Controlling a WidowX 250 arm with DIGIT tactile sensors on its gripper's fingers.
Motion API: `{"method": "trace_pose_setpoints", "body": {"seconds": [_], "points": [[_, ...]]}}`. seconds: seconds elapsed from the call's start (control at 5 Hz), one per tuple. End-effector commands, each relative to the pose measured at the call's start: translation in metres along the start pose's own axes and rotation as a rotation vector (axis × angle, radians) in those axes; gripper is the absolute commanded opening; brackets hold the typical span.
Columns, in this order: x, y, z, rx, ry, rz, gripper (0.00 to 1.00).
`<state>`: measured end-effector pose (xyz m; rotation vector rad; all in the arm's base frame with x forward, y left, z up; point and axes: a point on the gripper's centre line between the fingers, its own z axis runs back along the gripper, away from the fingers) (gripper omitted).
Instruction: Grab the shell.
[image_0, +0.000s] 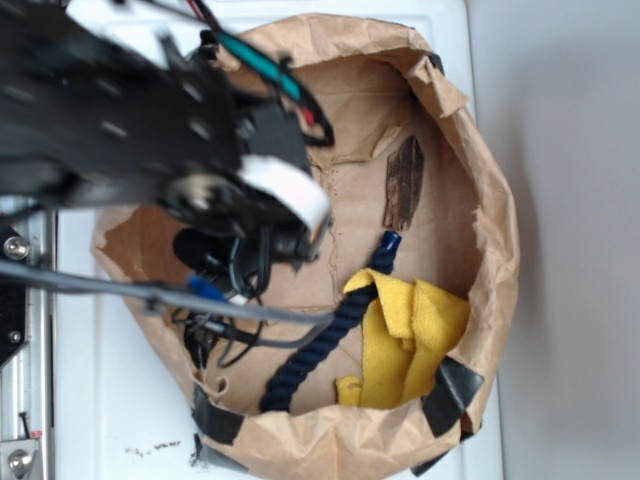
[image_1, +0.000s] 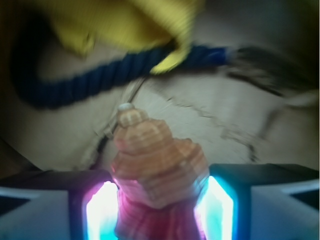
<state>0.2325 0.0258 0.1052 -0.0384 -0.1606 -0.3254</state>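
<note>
In the wrist view the shell (image_1: 155, 160) is an orange-tan ribbed spiral, its small tip pointing away from me. It sits between the two glowing pads (image_1: 102, 210), and both press against its sides. My gripper (image_1: 159, 210) is shut on the shell above the brown paper floor. In the exterior view the black arm (image_0: 130, 110) reaches in from the upper left and covers the shell and the fingers.
A crumpled brown paper bag (image_0: 490, 200) forms a walled basin around everything. Inside it lie a dark blue rope (image_0: 320, 340), a yellow cloth (image_0: 410, 340) and a flat dark bark-like strip (image_0: 404, 183). Black cables (image_0: 230, 310) hang under the arm.
</note>
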Motion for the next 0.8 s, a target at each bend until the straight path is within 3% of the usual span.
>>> {"method": "trace_pose_setpoints", "body": {"seconds": [0.0,0.4,0.6], "points": [[0.026,-0.019,0.06,0.051,-0.084,0.378,0.0],[0.054,-0.008,0.058,0.021,-0.044,0.568,0.0],[0.062,-0.01,0.053,0.075,-0.01,0.559,0.0]]}}
